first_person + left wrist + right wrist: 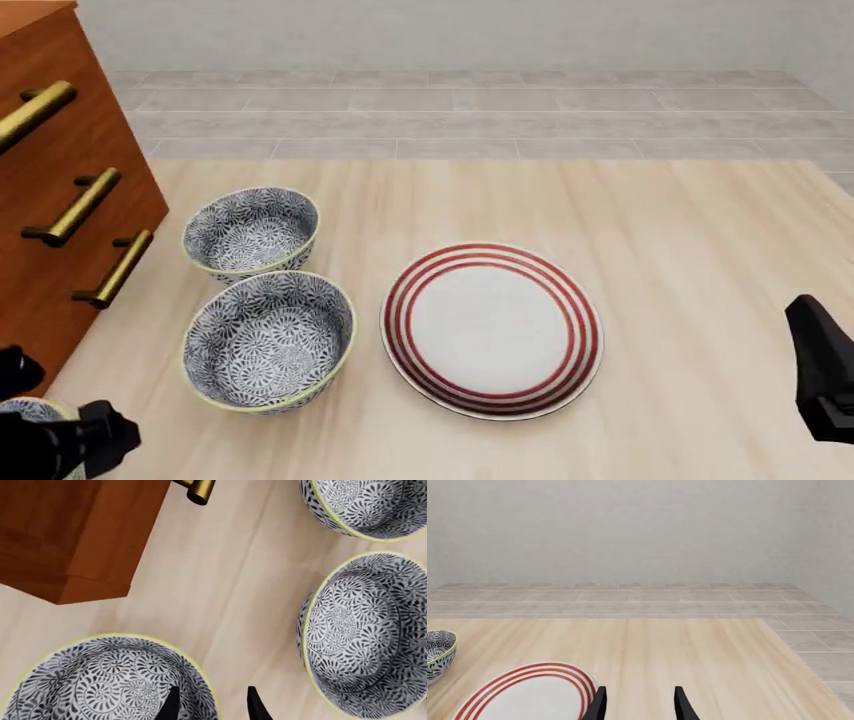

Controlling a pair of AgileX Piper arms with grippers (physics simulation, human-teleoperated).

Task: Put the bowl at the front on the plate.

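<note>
Bowl (pixel 107 680) at the front sits at eight o'clock from the plate (pixel 491 328), under my left end effector (pixel 212 705), whose jaws are spread and empty. I should lower one finger inside the rim, then close.

No legible text (labels, numbers) anywhere

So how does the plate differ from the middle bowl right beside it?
The plate is wide and nearly flat; the middle bowl is narrower and deep-walled. The plate is plain white with red rings around its rim; the middle bowl carries a dense dark floral pattern inside and out, with a thin yellow-green rim. Both are round, sit upright on the table, and hold nothing.
</note>
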